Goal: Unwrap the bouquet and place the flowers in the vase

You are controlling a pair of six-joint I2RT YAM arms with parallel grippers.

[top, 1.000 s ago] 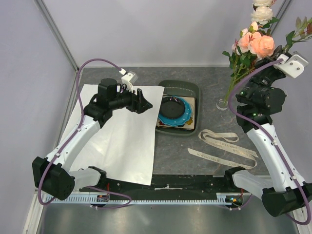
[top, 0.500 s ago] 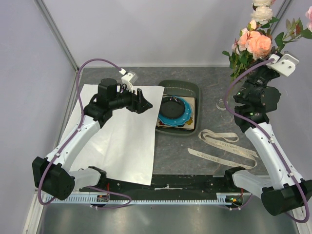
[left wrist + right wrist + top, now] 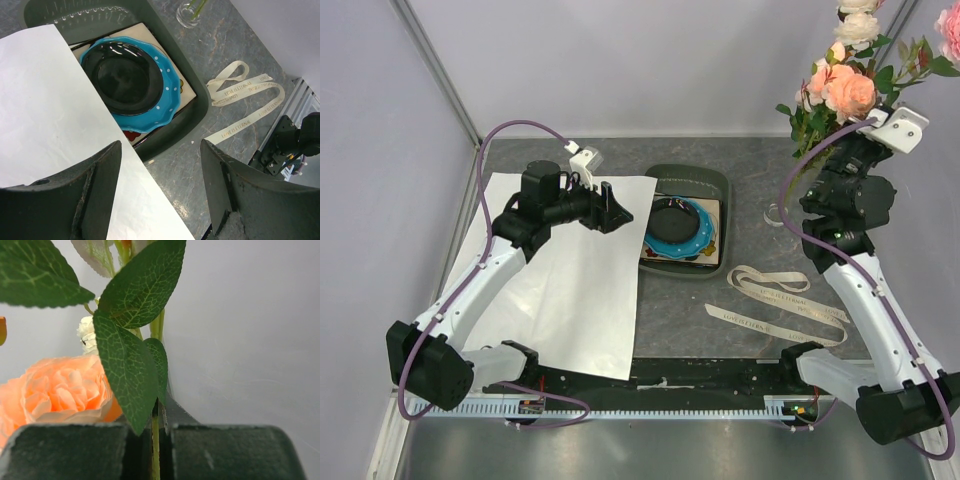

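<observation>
paper [image 3: 570, 290]: white sheet lying flat on the left half of the table [image 3: 760, 265]. Near edge is by the left arm's base, far right corner meets the tray's left rim.
ribbon [image 3: 780, 298]: cream with printed lettering, untied. Loose loops lie flat right of centre, between the tray and the right arm, apart from both.
left gripper [image 3: 160, 145]: fingers spread wide, nothing between them. Hovers over the paper's far right edge, pointing at the tray.
tray [image 3: 698, 173]: dark green, mid-table, just past the left gripper.
plate [image 3: 680, 228]: black centre, blue dotted rim. Sits in the tray on a pale square piece.
vase [image 3: 775, 213]: clear glass, upright on the table right of the tray, beyond the ribbon and beside the right arm. The left wrist view shows a thin green stem inside it.
right gripper [image 3: 156, 440]: fingers pressed together, pinching a thin green stem. Raised high at the far right.
flowers [image 3: 842, 92]: most stand in the vase in the far right corner, with a separate stem held by the right gripper, upright, with the blooms above the fingers. Peach and pink blooms with cream ones on top. Lower stems are hidden behind the right arm in the top view.
right wrist detail: peach bloom [image 3: 60, 390] is left of the pinched stem, and a large leaf [image 3: 130, 385] hangs just above the fingers.
</observation>
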